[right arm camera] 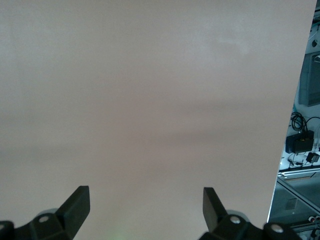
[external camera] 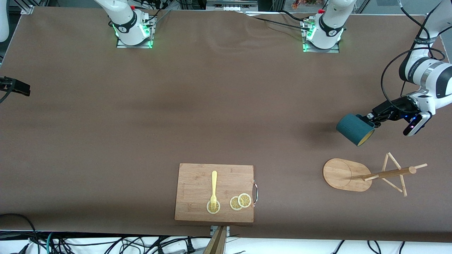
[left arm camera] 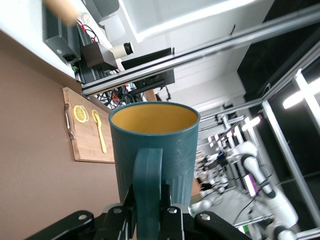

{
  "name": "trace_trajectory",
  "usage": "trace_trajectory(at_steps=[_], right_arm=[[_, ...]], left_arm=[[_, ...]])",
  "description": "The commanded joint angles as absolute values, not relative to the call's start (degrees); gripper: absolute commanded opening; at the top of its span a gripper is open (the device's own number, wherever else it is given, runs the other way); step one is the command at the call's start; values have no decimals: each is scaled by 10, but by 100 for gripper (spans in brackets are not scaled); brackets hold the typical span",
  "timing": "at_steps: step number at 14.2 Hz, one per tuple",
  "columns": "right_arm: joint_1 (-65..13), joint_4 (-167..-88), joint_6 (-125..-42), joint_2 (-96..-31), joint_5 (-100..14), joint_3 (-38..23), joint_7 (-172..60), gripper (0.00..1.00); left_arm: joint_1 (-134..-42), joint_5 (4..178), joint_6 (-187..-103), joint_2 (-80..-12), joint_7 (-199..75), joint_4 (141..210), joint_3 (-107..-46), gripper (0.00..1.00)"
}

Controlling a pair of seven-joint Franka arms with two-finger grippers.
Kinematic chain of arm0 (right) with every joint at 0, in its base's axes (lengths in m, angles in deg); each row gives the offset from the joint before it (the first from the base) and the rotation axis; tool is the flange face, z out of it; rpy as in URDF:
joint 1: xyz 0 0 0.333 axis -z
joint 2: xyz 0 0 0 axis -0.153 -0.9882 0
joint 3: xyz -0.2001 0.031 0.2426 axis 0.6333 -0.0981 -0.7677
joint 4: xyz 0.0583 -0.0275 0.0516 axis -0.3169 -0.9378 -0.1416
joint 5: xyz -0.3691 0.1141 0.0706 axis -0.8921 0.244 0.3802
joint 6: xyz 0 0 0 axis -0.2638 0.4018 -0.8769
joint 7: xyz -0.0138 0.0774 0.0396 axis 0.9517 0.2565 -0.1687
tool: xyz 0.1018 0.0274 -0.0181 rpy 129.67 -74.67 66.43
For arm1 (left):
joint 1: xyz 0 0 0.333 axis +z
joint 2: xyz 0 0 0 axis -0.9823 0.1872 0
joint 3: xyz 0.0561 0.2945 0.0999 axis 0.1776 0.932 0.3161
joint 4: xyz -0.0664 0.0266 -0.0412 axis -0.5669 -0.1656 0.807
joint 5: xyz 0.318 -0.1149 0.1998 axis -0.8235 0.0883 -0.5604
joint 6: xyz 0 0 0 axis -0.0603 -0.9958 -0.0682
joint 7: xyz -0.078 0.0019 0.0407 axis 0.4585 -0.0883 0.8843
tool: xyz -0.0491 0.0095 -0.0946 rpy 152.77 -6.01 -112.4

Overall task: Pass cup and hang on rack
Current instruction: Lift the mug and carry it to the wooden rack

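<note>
Front view shows the right arm's base at the worktop's robot-side edge, toward the right arm's end; most of that arm is cut off by the frame. In the right wrist view the right tool (right arm camera: 145, 205) has its fingers spread wide over bare brown worktop (external camera: 141, 116), holding nothing.

Near the camera-side edge lies a rectangular cutting board (external camera: 197, 183) with a yellow fork (external camera: 213, 188) and lemon slices (external camera: 241, 201) on it.

Toward the left arm's end, the rack (external camera: 348, 174) stands near the camera-side edge, its pole and pegs seen from above. The left arm comes in from the corner at its own end, forearm bent down and wrist turned sideways. The left tool (external camera: 372, 121) pinches the handle of the cup (external camera: 354, 128), which is in the air, tipped on its side over the worktop beside the rack. In the left wrist view the cup's (left arm camera: 152, 145) handle hides the fingertips.
</note>
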State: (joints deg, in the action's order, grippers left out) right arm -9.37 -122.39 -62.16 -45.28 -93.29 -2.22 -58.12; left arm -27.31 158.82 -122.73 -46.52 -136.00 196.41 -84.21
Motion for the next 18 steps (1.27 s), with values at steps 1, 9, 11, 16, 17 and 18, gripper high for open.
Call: trace_trajectory(at_steps=[1,9,11,16,17,18], right_arm=[[-96,-1217,-622,-455,-944,-20,-589,100],[-94,-1215,-615,-453,-843,-18,-577,100],[-96,-1216,-615,-450,-833,-20,-577,100],[-99,-1214,-615,-448,-821,-61,-537,100],[-100,-1214,-616,-448,-826,-61,-536,100],[-100,-1214,-616,-448,-826,-60,-536,100]], left_arm=[[-252,1577,-1210,-448,-1261,1933,-848,0],[-250,1567,-1210,-345,-1069,1795,-846,0],[-250,1555,-1211,-327,-1057,1774,-846,0],[-251,1552,-1211,-300,-964,1720,-846,0],[-251,1552,-1211,-291,-965,1716,-846,0],[-251,1552,-1211,-285,-966,1716,-846,0]])
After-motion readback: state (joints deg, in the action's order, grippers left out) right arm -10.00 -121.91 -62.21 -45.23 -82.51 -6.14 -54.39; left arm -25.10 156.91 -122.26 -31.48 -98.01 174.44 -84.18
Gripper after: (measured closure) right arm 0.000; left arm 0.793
